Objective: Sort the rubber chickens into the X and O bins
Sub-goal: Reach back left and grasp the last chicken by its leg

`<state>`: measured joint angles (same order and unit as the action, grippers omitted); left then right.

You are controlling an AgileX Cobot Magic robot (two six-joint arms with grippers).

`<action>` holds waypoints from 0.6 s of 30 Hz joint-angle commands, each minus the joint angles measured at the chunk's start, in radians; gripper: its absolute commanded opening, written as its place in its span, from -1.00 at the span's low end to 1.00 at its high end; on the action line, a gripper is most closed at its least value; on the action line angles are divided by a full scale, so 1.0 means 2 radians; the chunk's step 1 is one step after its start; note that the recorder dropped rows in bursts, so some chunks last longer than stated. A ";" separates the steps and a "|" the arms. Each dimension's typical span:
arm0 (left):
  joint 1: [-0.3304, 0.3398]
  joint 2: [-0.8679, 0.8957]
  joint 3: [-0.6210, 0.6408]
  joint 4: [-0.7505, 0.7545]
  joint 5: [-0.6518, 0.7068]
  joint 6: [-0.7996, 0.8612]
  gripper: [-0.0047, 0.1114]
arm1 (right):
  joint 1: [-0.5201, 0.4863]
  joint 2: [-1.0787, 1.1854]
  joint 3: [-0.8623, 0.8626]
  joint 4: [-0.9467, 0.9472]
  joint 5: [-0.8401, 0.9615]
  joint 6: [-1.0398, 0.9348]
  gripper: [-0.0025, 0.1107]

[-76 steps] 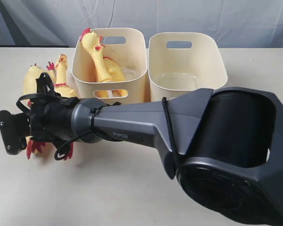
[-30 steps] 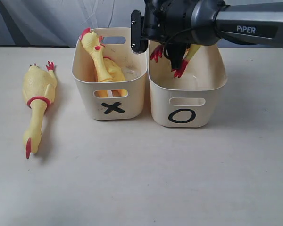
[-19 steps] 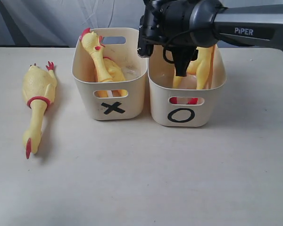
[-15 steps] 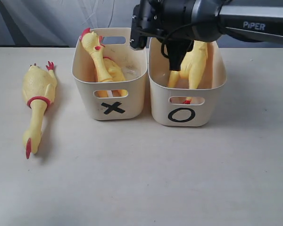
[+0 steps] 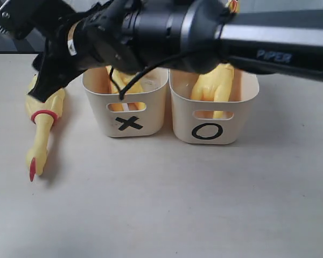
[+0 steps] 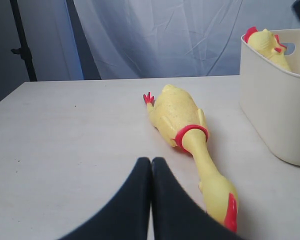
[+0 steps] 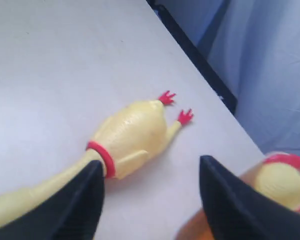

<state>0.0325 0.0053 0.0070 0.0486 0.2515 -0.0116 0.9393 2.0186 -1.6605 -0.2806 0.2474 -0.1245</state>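
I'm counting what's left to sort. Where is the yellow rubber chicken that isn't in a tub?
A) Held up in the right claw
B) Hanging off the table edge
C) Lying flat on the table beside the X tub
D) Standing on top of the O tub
C: the yellow rubber chicken with the red neck ring lies flat on the pale table beside the cream plastic tub marked X, and the right claw is open near it.

Light soft and even, from overhead; all views bright enough. Exterior view: right arm (image 5: 167, 27) heavily motion-smeared, its label barely legible; surface (image 5: 161, 204) sharp. Lying chicken (image 5: 40, 129) throws a faint shadow to its right. Right wrist view soft all over, right pincer (image 7: 150, 175) fuzzy-edged. Left wrist view crisp; left pincer (image 6: 151, 162) featureless black.
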 commanded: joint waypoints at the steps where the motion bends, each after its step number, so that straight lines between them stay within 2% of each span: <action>1: -0.002 -0.003 -0.003 -0.003 -0.007 -0.003 -0.92 | 0.006 0.060 -0.032 0.023 -0.038 -0.003 0.28; 7: -0.002 -0.003 -0.003 -0.003 -0.007 -0.003 -0.92 | 0.006 0.133 -0.158 0.078 0.057 0.004 -0.05; 10: -0.002 -0.003 -0.003 -0.003 -0.007 -0.003 -0.92 | 0.006 0.172 -0.257 0.081 0.131 0.000 0.03; 13: -0.002 -0.003 -0.003 -0.003 -0.007 -0.003 -0.92 | 0.006 0.219 -0.348 0.110 0.186 -0.020 0.22; 18: -0.002 -0.003 -0.003 -0.003 -0.007 -0.003 -0.92 | 0.006 0.279 -0.436 0.162 0.211 -0.020 0.23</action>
<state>0.0325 0.0053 0.0070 0.0486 0.2515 -0.0116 0.9507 2.5236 -2.4626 -0.0091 0.6384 -0.1560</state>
